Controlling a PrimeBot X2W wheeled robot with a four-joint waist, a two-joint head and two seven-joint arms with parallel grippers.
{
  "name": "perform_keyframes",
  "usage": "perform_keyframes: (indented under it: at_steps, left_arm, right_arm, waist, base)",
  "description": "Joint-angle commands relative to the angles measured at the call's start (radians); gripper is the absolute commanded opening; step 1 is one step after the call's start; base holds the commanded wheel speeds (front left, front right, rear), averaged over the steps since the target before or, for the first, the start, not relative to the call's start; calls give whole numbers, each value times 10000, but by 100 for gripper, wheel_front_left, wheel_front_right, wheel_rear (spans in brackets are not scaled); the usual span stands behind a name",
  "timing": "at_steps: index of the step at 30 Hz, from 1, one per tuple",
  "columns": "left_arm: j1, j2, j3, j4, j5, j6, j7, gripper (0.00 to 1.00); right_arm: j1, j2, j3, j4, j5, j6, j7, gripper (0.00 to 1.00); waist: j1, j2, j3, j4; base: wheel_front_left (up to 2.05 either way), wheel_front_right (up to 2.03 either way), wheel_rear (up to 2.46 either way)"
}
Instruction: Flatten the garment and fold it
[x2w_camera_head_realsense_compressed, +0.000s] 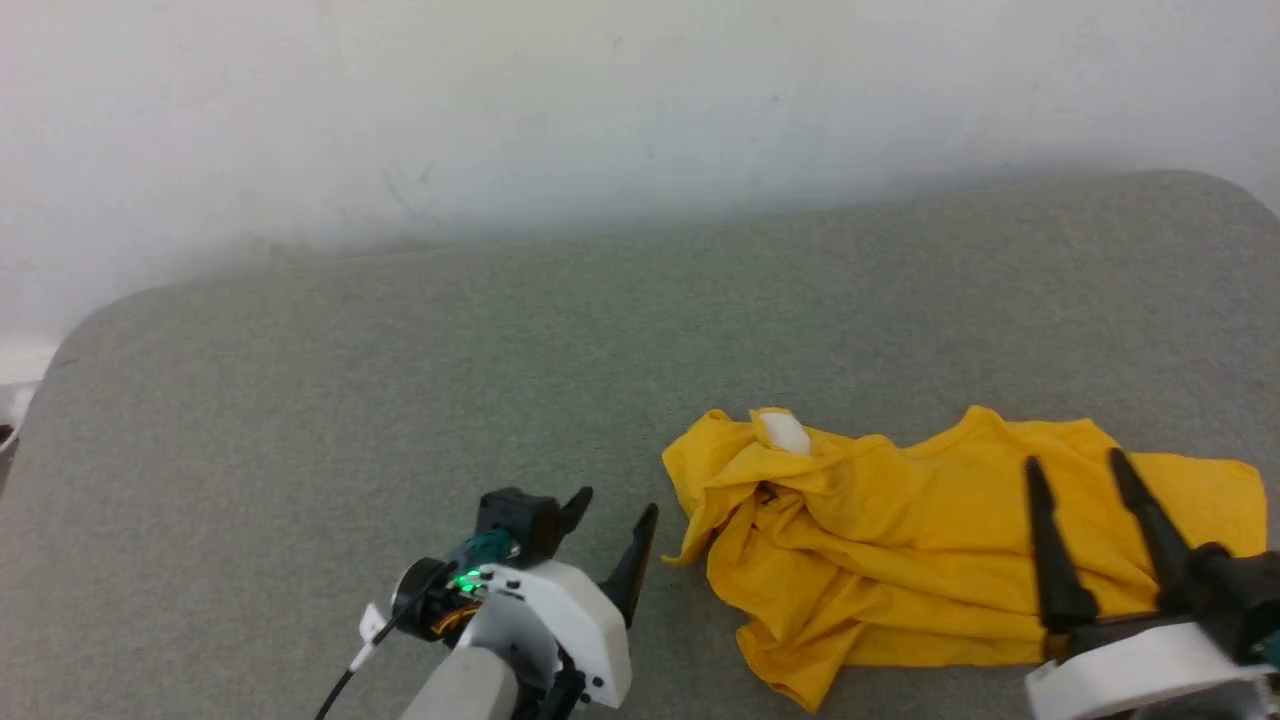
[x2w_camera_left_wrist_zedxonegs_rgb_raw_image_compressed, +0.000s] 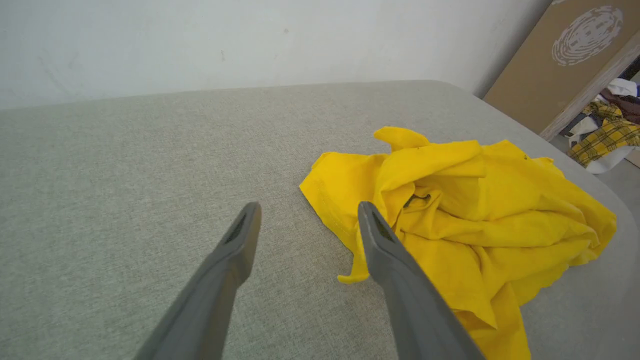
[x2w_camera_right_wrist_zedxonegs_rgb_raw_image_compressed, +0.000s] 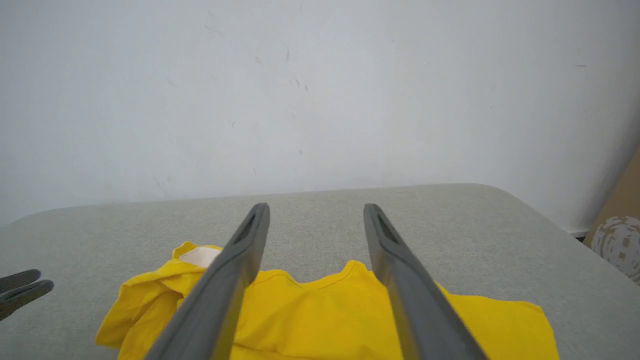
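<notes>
The shirt (x2w_camera_head_realsense_compressed: 950, 550) lies crumpled at the lower right of the head view, on the grey surface (x2w_camera_head_realsense_compressed: 400, 400). Its left part is bunched in thick folds with a white label (x2w_camera_head_realsense_compressed: 783, 432) on top, and its right part lies flatter. Only plain yellow cloth shows.

The right hand (x2w_camera_head_realsense_compressed: 1072, 460) stands over the flatter part at the lower right, its fingers spread wide with nothing between them. The left hand (x2w_camera_head_realsense_compressed: 617, 502) sits at the lower middle, just beside the shirt's left edge. It is also wide open and empty.

Nothing is flattened yet, and I see these risks:

- **Several layers caught at once.** The folds on the left are stacked, so a pinch there may take two or three layers. Pulling them would drag the whole heap rather than open it.
- **The wrong part taken.** Hem, sleeve and collar are hard to tell apart in the bundle, so a hand may grasp a sleeve instead of a corner and twist the cloth further.
- **The shirt sliding off.** In the left wrist view it lies near the rounded far-right corner of the surface, and a tug that way could pull part of it over the edge.
- **A poor grip.** The cloth looks thin and may slip from a shallow grip, while long fingers driven too low could snag the surface's fabric cover.
</notes>
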Motion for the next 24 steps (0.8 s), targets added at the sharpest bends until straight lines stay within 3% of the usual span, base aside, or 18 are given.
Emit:
perform_keyframes:
  at_steps: [1,11,12,13,14,21,24]
  left_arm:
    - [-298,-29,-127,265,-79,-62,146,100]
    - [-1822,-124,-1298,2653,-585,-183,1616,100]
    - [-1961,-126,-1415,2825,-730,-197,1761,77]
    - [-2105,-127,-1543,2958,-847,-207,1831,24]
    - [-2236,-127,-1682,3095,-953,-224,1907,0]
    - [-3327,-127,-1863,3161,-1005,144,696,0]
    - [-3931,167,-1681,2639,-648,456,-212,0]
  right_arm:
    - [157,15,278,-257,-139,-11,78,100]
    - [442,16,1529,-1043,-40,-11,487,100]
    - [432,16,1544,-1041,-12,-11,483,100]
    - [420,16,1545,-1027,26,-11,469,100]
    - [413,16,1536,-999,75,-11,467,100]
    - [385,16,1220,-863,203,-11,408,100]
    - [420,16,961,-823,270,-11,382,100]
  waist:
    - [0,0,67,-215]
    - [0,0,358,-632]
    - [0,0,383,-647]
    - [0,0,403,-657]
    - [0,0,420,-660]
    - [0,0,493,-472]
    - [0,0,480,-212]
  base:
    - [0,0,0]
    - [0,0,0]
    - [0,0,0]
    - [0,0,0]
    - [0,0,0]
    - [0,0,0]
    - [0,0,0]
